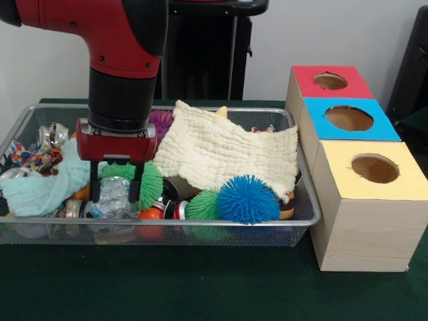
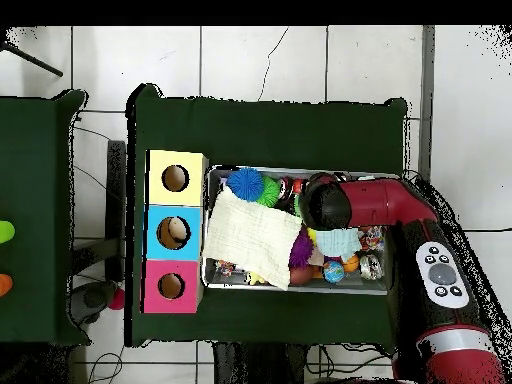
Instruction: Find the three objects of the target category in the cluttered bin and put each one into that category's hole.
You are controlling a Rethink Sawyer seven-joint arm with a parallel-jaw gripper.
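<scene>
The wire-mesh bin [image 1: 304, 200] holds a heap of clutter. My gripper [image 1: 115, 190] reaches down into its left part, and its fingers [image 1: 95, 188] sit on either side of a wrinkly see-through plastic bottle [image 1: 114, 198], touching it. The bottle is low among the clutter. I cannot make out any other bottles. The hole [image 1: 330, 81] in the red-topped box is the farthest of three, right of the bin. In the overhead view the arm [image 2: 345, 203] covers the gripper; the bin [image 2: 300, 288] and the red box's hole [image 2: 171, 286] show.
A cream cloth [image 1: 227, 150] covers the bin's middle. Blue [image 1: 247, 198] and green [image 1: 150, 180] spiky balls, a mint cloth [image 1: 43, 187] and a shiny can [image 1: 53, 135] lie around the gripper. Blue-topped [image 1: 349, 118] and yellow-topped [image 1: 375, 168] boxes stand nearer than the red one.
</scene>
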